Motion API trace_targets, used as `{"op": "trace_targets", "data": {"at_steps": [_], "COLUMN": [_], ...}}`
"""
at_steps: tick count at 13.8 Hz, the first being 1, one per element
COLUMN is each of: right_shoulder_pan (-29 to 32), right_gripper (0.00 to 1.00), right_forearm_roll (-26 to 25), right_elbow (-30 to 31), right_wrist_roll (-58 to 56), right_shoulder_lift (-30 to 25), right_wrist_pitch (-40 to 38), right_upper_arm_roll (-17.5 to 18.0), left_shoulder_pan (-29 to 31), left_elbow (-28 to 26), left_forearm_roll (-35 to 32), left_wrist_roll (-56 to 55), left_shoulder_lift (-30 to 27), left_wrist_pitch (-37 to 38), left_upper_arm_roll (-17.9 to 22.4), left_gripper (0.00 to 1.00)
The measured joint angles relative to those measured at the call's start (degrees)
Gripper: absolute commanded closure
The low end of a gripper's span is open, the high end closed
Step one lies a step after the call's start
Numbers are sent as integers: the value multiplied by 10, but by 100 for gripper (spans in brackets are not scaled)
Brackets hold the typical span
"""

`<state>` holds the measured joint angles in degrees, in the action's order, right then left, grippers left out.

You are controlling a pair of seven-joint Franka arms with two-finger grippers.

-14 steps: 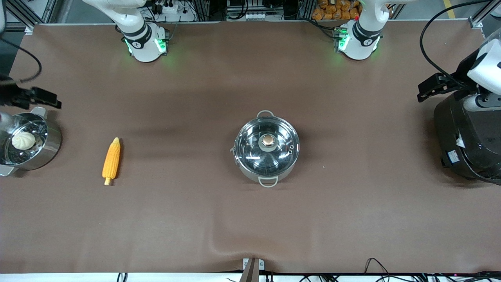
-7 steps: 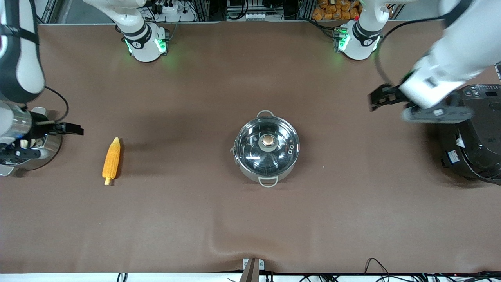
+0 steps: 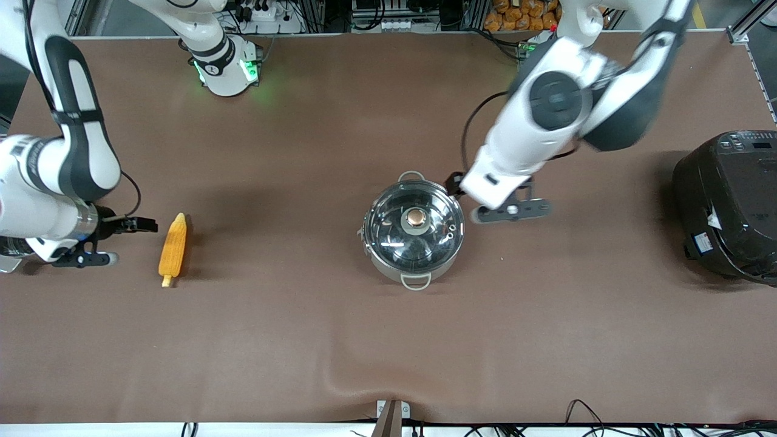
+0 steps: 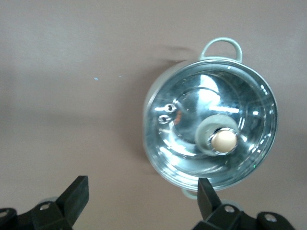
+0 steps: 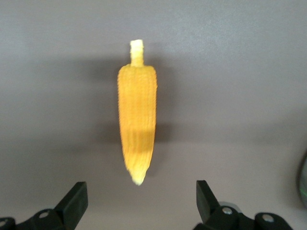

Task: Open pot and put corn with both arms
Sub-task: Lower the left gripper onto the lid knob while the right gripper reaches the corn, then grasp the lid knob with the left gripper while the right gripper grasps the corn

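The left gripper point(image 3: 454, 184), jaws spread, is held beside the lidded pot point(image 3: 414, 227) for its knob point(image 3: 416, 216); the right gripper point(image 3: 141, 225), likewise spread, is held beside the corn point(image 3: 172, 247).

High front view, two wrist close-ups

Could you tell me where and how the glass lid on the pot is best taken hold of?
Probably by the copper-coloured knob at the centre of the lid, coming straight down from above. The lid sits flat on the pot, its rim flush, so the raised knob is the only part fingers can close around. The left gripper, open, hangs beside the pot, nearest to it.
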<state>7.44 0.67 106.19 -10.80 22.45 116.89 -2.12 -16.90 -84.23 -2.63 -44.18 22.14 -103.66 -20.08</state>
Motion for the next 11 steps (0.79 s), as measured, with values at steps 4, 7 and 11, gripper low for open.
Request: {"op": "trace_targets", "data": {"at_steps": [4,7,11], "right_shoulder_pan": [4,4,4], "right_gripper": [0,0,0], "right_forearm_roll": [0,2,3], "right_elbow": [1,15,68], "right_wrist_roll": [0,0,3], "right_shoulder_lift": [59,88,97], "right_wrist_pitch": [79,141,233], "right_upper_arm_roll": [0,1,5], "left_shoulder_pan": [-66,-91,-95], "left_elbow": [31,57,64], "left_forearm_roll": [-64,-82,-100], "left_wrist_roll": [-93,-127,-130], "left_shoulder_lift": [65,110,130], "left_wrist_pitch": [-31,-60,-75], "left_upper_arm_roll": [2,4,7], "left_gripper": [0,0,0]}}
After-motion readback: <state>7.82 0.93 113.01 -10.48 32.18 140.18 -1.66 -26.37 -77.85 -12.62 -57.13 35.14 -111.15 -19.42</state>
